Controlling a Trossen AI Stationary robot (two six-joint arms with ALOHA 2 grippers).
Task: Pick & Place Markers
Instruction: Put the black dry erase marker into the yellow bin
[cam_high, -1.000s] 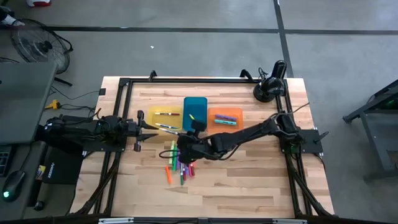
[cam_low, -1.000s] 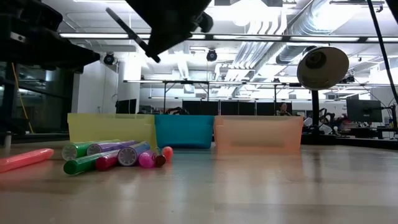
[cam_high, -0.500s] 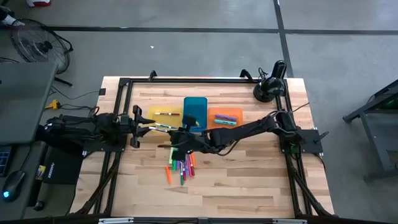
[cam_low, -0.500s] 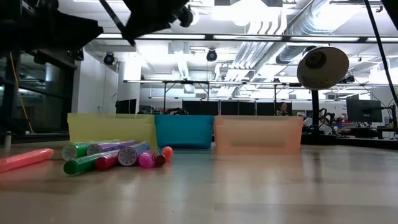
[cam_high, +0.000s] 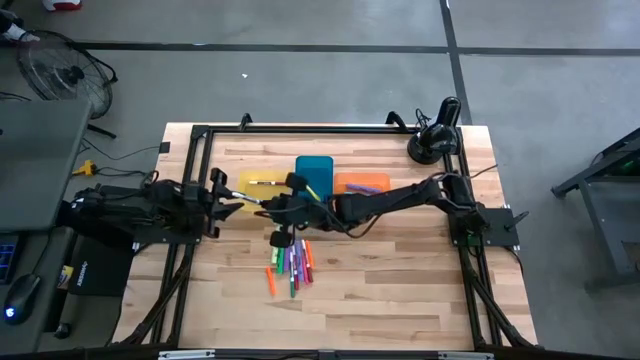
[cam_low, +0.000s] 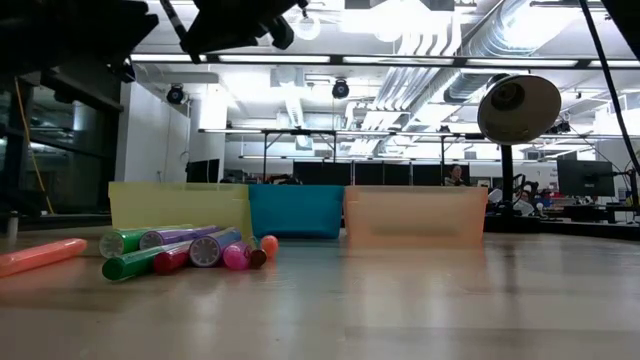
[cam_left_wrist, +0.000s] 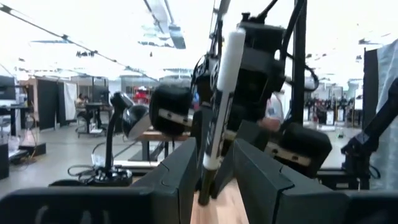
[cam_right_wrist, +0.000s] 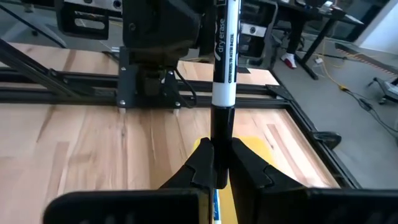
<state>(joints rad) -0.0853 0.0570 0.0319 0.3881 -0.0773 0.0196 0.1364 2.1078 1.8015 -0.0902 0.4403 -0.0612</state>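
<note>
A white dry-erase marker (cam_high: 252, 201) with one black end and one white end hangs above the table between my two grippers, near the yellow tray (cam_high: 250, 180). My right gripper (cam_high: 275, 206) is shut on the black end. The marker's white end (cam_left_wrist: 208, 177) stands between the fingers of my left gripper (cam_high: 232, 197), which is open with a gap wider than the marker; I cannot tell whether it touches. Several coloured markers (cam_high: 291, 262) lie in a loose pile on the table nearer the front and also show in the low view (cam_low: 190, 250). My right gripper pinches the marker's black end (cam_right_wrist: 221, 134) between its two fingers (cam_right_wrist: 202, 163). It comes from the table's right side. The marker sticks out forward along the fingers toward my left gripper. It is lifted clear of the table and trays.
A yellow tray, a blue tray (cam_high: 313, 172) and an orange tray (cam_high: 362, 185) stand in a row behind the pile, each with markers inside. A single orange marker (cam_low: 40, 255) lies left of the pile. A black lamp (cam_high: 432, 140) stands at the far right corner.
My right gripper has carried the white marker from above the pile toward the table's left and far edges. The marker's free end now stands between my left gripper's fingers. My left gripper has risen over about the same spot.
</note>
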